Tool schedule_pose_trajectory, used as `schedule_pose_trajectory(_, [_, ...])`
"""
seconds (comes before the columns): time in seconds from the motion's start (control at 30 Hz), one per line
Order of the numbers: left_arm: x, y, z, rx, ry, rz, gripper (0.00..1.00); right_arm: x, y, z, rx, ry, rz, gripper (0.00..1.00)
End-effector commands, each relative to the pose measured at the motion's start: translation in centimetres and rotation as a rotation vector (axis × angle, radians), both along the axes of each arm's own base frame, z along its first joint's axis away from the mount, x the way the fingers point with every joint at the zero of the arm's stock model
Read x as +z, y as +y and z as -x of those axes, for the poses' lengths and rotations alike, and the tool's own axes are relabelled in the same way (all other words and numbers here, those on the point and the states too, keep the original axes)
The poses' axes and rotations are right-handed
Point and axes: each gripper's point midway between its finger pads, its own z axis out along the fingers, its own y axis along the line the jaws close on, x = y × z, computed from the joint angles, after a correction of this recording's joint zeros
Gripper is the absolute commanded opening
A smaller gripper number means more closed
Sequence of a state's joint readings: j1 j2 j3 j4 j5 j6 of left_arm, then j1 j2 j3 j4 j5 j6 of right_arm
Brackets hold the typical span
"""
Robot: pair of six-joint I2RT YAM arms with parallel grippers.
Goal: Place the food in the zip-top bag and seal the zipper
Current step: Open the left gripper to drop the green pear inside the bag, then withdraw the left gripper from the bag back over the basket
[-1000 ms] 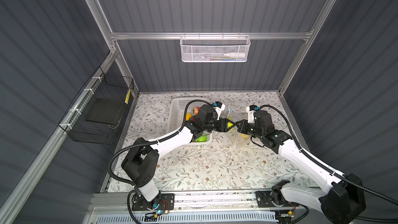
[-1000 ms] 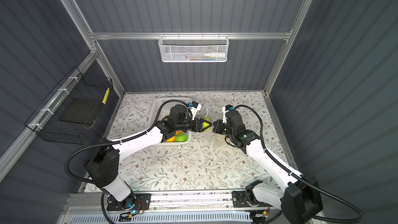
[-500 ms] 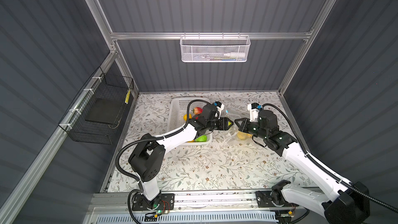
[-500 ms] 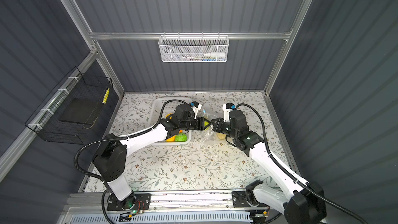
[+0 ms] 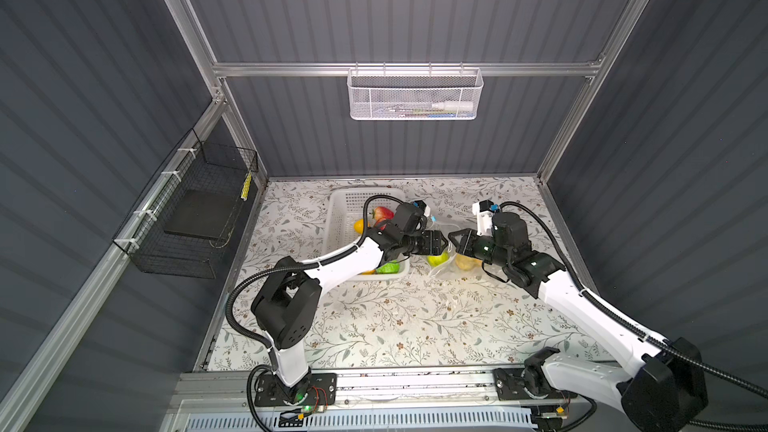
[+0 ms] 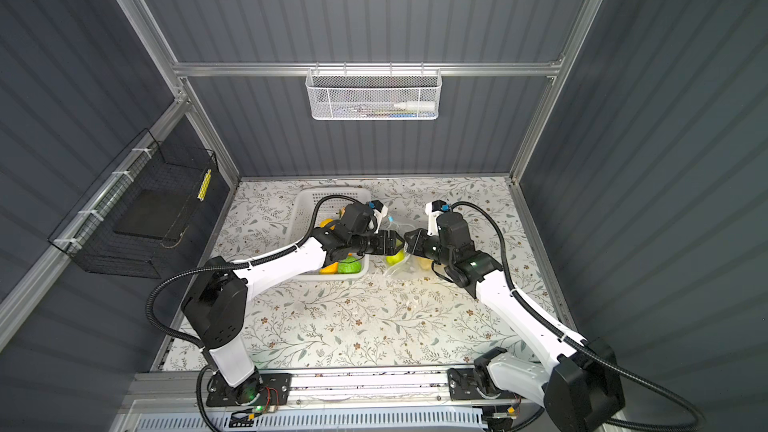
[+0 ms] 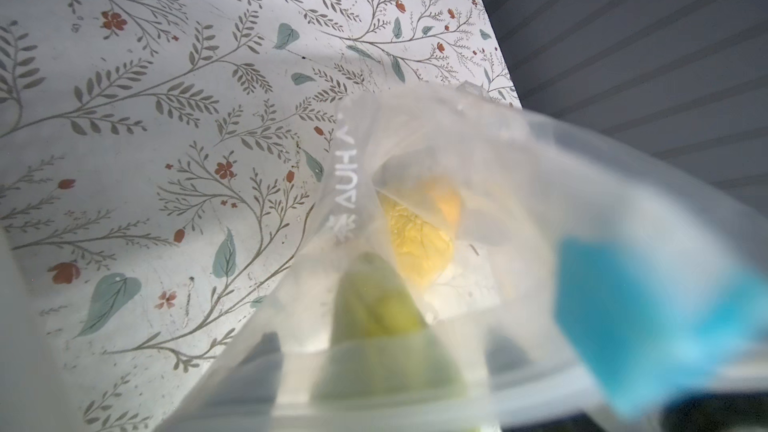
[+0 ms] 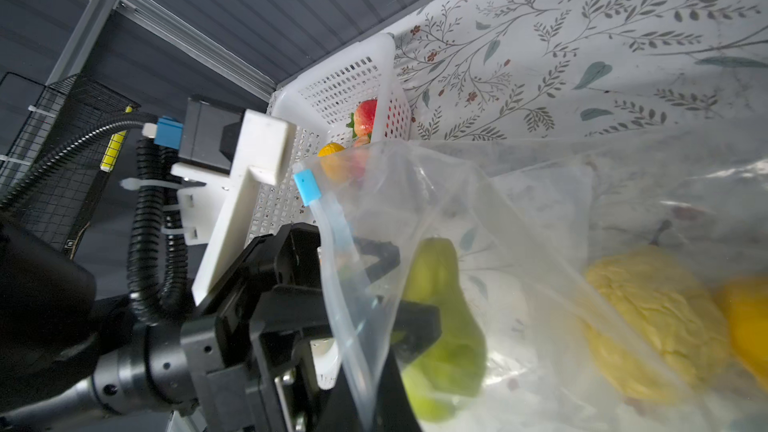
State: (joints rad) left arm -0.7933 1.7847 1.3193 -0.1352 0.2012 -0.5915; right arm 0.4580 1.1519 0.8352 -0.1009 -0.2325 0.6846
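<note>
The zip-top bag (image 5: 451, 272) lies right of the white basket (image 5: 365, 194), its mouth lifted. My right gripper (image 5: 454, 238) is shut on the bag's mouth edge, pinching the zipper strip (image 8: 332, 251) below the light-blue slider (image 8: 306, 187). My left gripper (image 5: 441, 243) reaches into the mouth with its jaws apart, as the right wrist view shows (image 8: 409, 284). A green pear (image 5: 437, 259) lies loose in the bag just past those fingers, next to a yellow lemon (image 5: 465, 263). More food stays in the basket: a strawberry (image 5: 383, 214), an orange piece (image 5: 359, 226) and a green fruit (image 5: 388, 268).
A white mesh basket (image 5: 415, 97) hangs on the back wall. A black wire basket (image 5: 199, 218) hangs on the left wall. The floral table (image 5: 415, 317) stretches forward from the bag to the rail carrying the arm bases.
My left gripper has opened inside the bag mouth and let go of the green pear, which now lies in the bag. The right gripper has kept its hold on the mouth edge.
</note>
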Motion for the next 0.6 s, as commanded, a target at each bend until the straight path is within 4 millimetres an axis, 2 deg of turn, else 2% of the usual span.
schedule_pose_trajectory(0.0, [1.8, -0.2, 0.4, -0.006, -0.027, 0.027, 0.81, -0.4, -0.1, 0.0, -0.011, 0.004, 0.000, 0.00])
schedule_pose_trajectory(0.33, [5.3, 1.8, 0.4, 0.062, -0.134, 0.071, 0.84, -1.0, -1.0, -0.3, -0.055, 0.013, 0.043, 0.00])
schedule_pose_trajectory(0.5, [7.6, 4.1, 0.1, 0.145, -0.223, 0.078, 0.87, -1.1, -1.3, -0.4, -0.070, 0.017, 0.057, 0.00])
schedule_pose_trajectory(0.57, [7.9, 5.4, 0.0, 0.184, -0.255, 0.043, 0.89, -1.1, -1.3, -0.5, -0.073, 0.020, 0.059, 0.00])
